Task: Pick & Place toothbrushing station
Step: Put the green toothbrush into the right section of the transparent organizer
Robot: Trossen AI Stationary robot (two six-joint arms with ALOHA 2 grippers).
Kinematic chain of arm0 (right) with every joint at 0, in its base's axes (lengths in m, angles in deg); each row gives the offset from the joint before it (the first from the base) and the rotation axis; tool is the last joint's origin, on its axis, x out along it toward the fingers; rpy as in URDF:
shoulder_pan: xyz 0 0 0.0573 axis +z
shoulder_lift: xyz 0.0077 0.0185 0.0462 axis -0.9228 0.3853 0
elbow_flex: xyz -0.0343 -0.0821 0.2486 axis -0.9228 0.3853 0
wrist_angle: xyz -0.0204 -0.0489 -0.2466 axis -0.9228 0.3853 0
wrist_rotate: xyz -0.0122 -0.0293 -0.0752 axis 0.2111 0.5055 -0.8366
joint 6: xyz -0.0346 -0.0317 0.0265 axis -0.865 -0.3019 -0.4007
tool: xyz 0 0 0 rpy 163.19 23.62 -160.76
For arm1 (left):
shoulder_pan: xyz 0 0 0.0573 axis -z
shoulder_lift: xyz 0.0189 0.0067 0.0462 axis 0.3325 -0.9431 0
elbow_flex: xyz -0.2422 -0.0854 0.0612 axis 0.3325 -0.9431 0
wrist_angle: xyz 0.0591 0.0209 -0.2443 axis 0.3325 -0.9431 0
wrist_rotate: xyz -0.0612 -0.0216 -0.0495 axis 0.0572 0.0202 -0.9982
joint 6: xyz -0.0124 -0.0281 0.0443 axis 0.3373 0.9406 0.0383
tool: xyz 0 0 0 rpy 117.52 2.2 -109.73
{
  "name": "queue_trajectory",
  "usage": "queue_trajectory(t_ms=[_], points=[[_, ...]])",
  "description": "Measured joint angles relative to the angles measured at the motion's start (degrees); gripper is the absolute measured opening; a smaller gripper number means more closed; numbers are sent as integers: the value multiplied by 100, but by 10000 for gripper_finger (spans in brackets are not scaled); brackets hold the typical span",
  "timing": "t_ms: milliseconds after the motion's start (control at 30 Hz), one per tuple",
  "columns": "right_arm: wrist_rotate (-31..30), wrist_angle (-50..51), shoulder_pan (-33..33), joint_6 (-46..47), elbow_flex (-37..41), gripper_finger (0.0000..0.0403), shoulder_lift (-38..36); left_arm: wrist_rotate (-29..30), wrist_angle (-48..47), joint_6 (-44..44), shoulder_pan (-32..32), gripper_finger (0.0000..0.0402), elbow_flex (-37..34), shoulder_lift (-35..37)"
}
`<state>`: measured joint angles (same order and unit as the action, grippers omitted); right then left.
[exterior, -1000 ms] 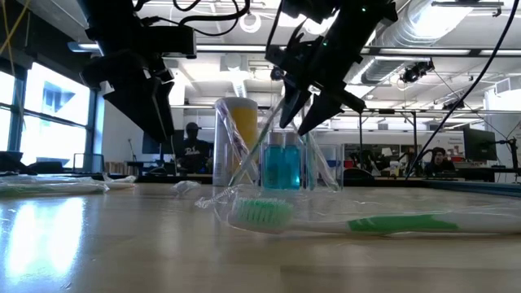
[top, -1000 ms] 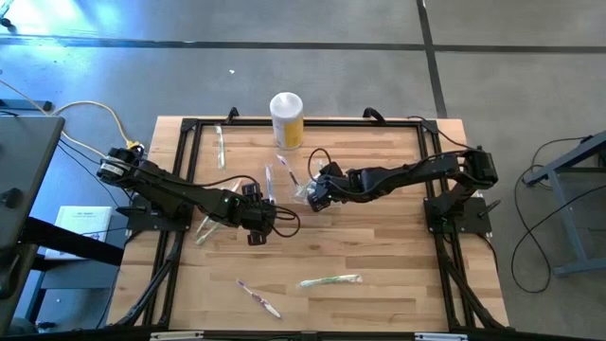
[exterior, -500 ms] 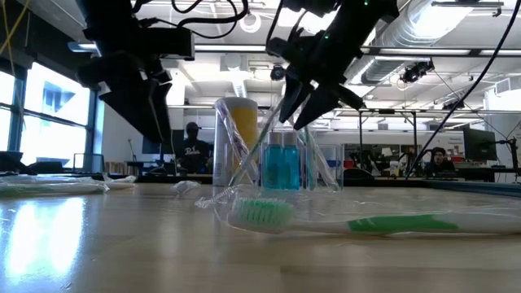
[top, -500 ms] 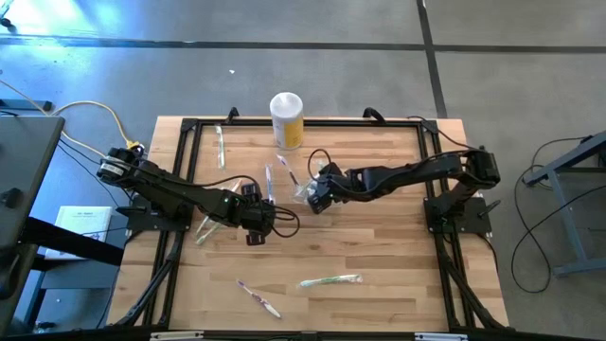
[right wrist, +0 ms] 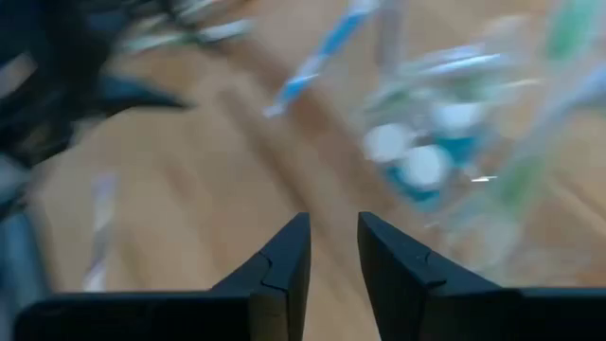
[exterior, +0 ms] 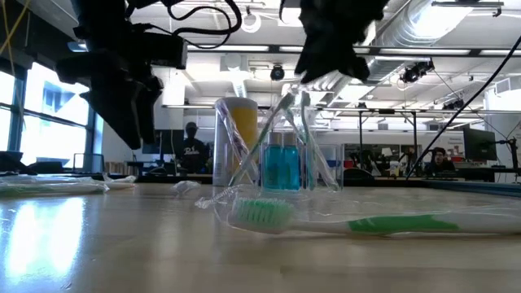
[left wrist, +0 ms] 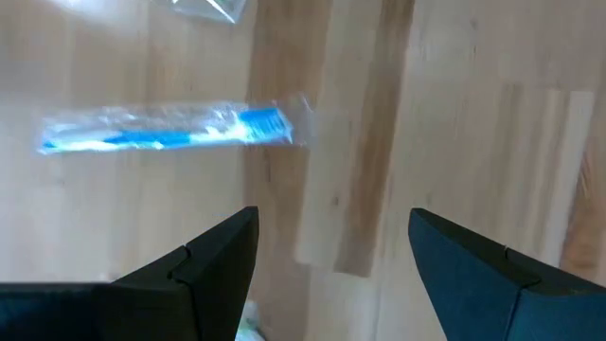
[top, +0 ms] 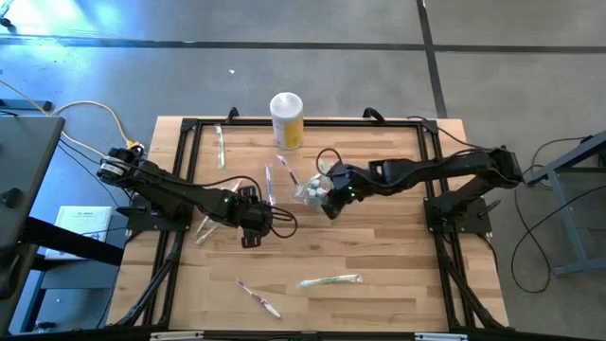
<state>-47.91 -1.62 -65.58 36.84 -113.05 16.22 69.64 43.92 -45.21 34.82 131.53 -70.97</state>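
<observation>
From my seat I see the clear holder (top: 310,192) near the middle of the table (top: 379,256), a little toward the far edge, with teal tubes (exterior: 282,168) inside it and wrapped toothbrushes leaning out of it in the low view. My right pincer (top: 331,203) hangs just beside the holder on its near-right side; in the right wrist view its fingers (right wrist: 284,270) stand close together with only a narrow gap and nothing between them, and the holder (right wrist: 445,161) lies ahead of them, apart. That view is smeared, so I would only say the pincer looks clear of the holder. My left pincer (top: 248,230) sits left of centre, jaws wide and empty, above bare wood, with a blue wrapped toothbrush (left wrist: 166,133) lying ahead of it. A green wrapped toothbrush (top: 330,280) lies toward the near edge, right of the middle, and a pink one (top: 258,297) lies by the near edge, left of it. Another wrapped brush (top: 221,147) rests near the far-left corner. The yellow canister (top: 287,121) stands upright at the far edge, behind the holder
</observation>
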Motion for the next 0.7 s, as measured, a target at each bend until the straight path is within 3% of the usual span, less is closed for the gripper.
queue_trajectory(t_ms=[233,367,567,700], points=[[1361,-83,804,-1149,-4,76,-159,-379,-200,329,0,264,-2,-2],[1595,-146,1417,-1482,-4,75,-105,-643,-187,565,4,264,-2,-2],[336,-207,2174,-2466,-2,81,6,-757,-85,1157,314,264,-2,-2],[-308,-416,2536,-2782,-1,110,195,-684,186,1554,683,264,-2,-2]])
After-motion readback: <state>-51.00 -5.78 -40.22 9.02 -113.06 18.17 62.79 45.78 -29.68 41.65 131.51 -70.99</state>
